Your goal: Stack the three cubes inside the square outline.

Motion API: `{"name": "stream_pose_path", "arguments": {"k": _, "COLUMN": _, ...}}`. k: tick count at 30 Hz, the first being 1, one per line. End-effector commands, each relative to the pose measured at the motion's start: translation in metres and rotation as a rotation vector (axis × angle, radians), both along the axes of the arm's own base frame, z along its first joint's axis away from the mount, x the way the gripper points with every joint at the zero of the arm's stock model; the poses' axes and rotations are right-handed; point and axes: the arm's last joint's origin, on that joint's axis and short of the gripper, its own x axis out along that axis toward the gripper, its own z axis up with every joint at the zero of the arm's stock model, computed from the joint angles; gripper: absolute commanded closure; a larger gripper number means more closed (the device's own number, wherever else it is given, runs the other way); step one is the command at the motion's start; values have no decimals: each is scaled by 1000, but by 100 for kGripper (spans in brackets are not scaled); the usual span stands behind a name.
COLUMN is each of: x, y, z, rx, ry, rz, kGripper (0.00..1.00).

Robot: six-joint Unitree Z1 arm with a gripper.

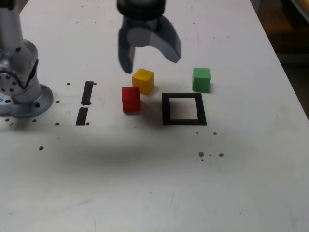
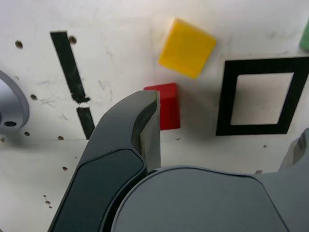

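Note:
Three cubes rest separately on the white table. The red cube (image 1: 131, 99) (image 2: 169, 104) and the yellow cube (image 1: 144, 80) (image 2: 187, 47) sit close together, corner to corner, to the exterior view's left of the square outline (image 1: 166, 109) (image 2: 225, 96). Just beyond the outline's far right corner lies the green cube (image 1: 201, 79), barely showing at the wrist view's edge (image 2: 305, 36). The outline's white interior holds nothing. My gripper (image 1: 150, 62) hangs open above the gap between the red cube and the outline, touching nothing. One of its fingers (image 2: 140, 125) partly hides the red cube in the wrist view.
The arm's grey base (image 1: 21, 94) stands at the exterior view's left. Two short black strips (image 1: 87, 93) (image 1: 82, 116) lie between the base and the red cube. Small screw holes and specks dot the table. The table's edge (image 1: 289, 72) runs down the exterior view's right.

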Motion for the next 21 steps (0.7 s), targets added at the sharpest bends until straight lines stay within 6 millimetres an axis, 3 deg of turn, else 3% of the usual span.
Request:
{"name": "stream_pose_path", "arguments": {"k": 1, "x": -34, "y": -3, "z": -39, "rx": -10, "ry": 182, "rz": 7, "kGripper": 4}}
{"name": "stream_pose_path", "arguments": {"k": 7, "x": -44, "y": -10, "z": -55, "rx": -52, "ry": 222, "rz": 33, "kGripper": 7}}
{"name": "stream_pose_path", "arguments": {"k": 21, "x": -21, "y": -19, "z": -68, "rx": -61, "ry": 193, "rz": 18, "kGripper": 9}}
